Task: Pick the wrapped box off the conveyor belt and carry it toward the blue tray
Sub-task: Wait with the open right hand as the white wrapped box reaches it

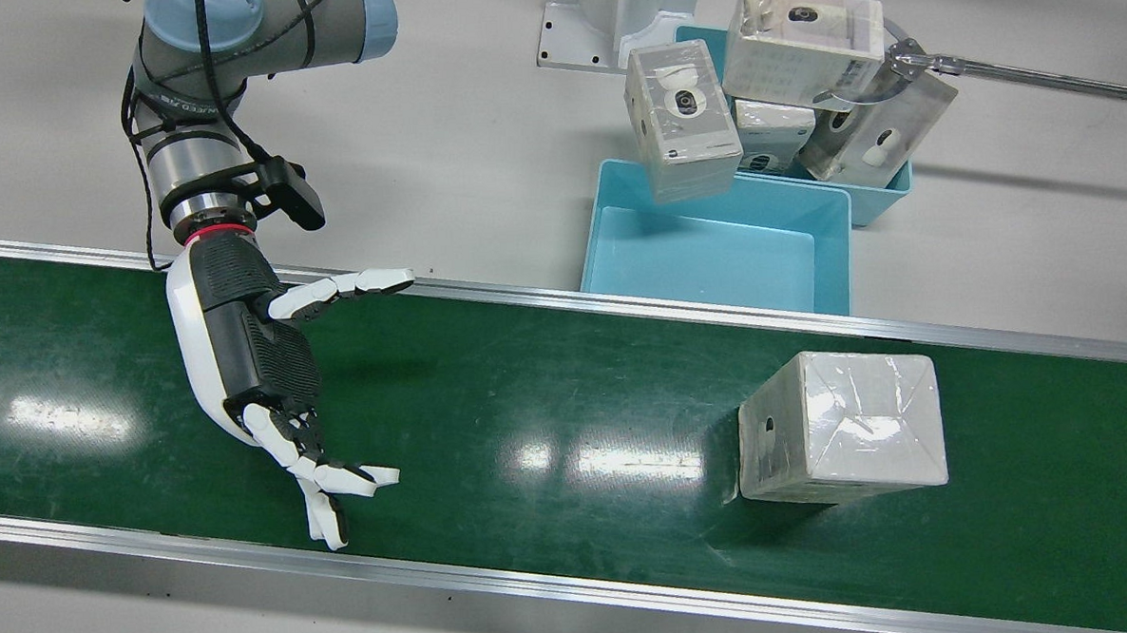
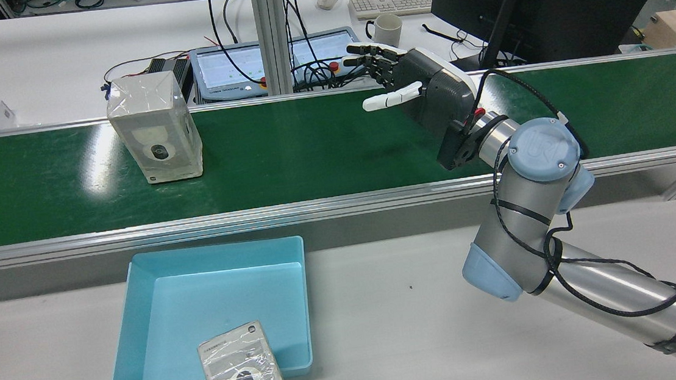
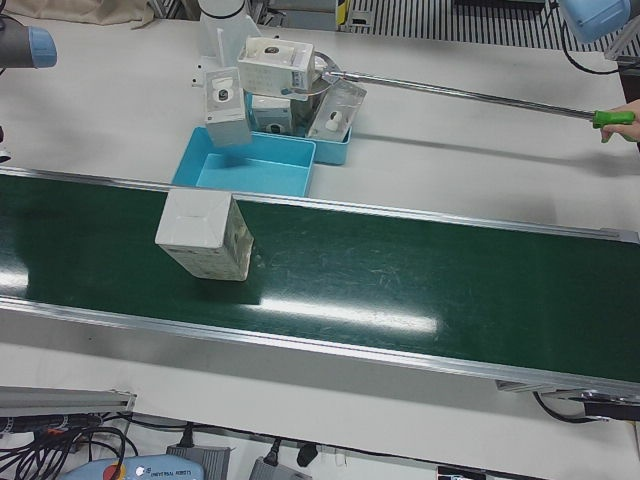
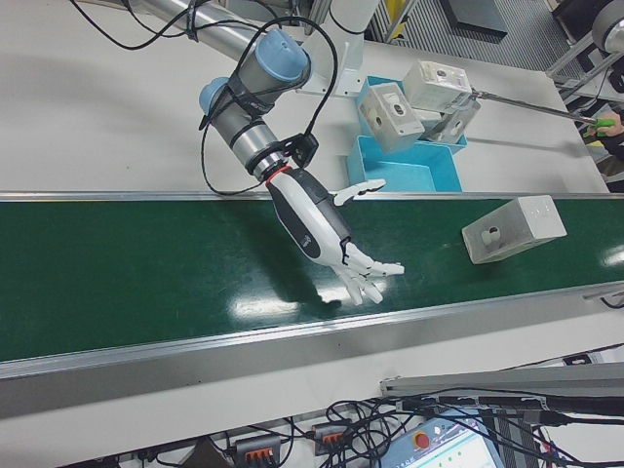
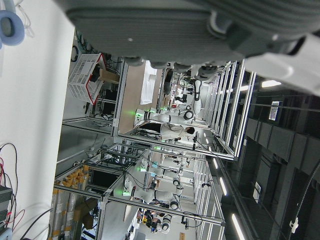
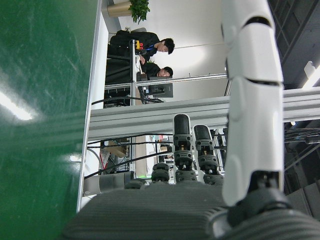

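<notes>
The wrapped box (image 1: 839, 425) stands on the green conveyor belt (image 1: 529, 394), in front of the empty blue tray (image 1: 704, 263). It also shows in the rear view (image 2: 155, 127), the left-front view (image 3: 203, 235) and the right-front view (image 4: 514, 227). My right hand (image 1: 261, 358) is open and empty, hovering over the belt far to the side of the box, fingers spread; it also shows in the rear view (image 2: 427, 90) and the right-front view (image 4: 317, 219). Of my left hand (image 5: 190, 25) only the palm, fingertips and part of the thumb show, in its own view.
A second blue tray (image 1: 886, 193) behind the first holds several wrapped boxes. A long grabber rod (image 3: 460, 92), held by a person's hand at a green handle (image 3: 612, 118), grips one box (image 1: 804, 44) above them. Metal rails edge the belt.
</notes>
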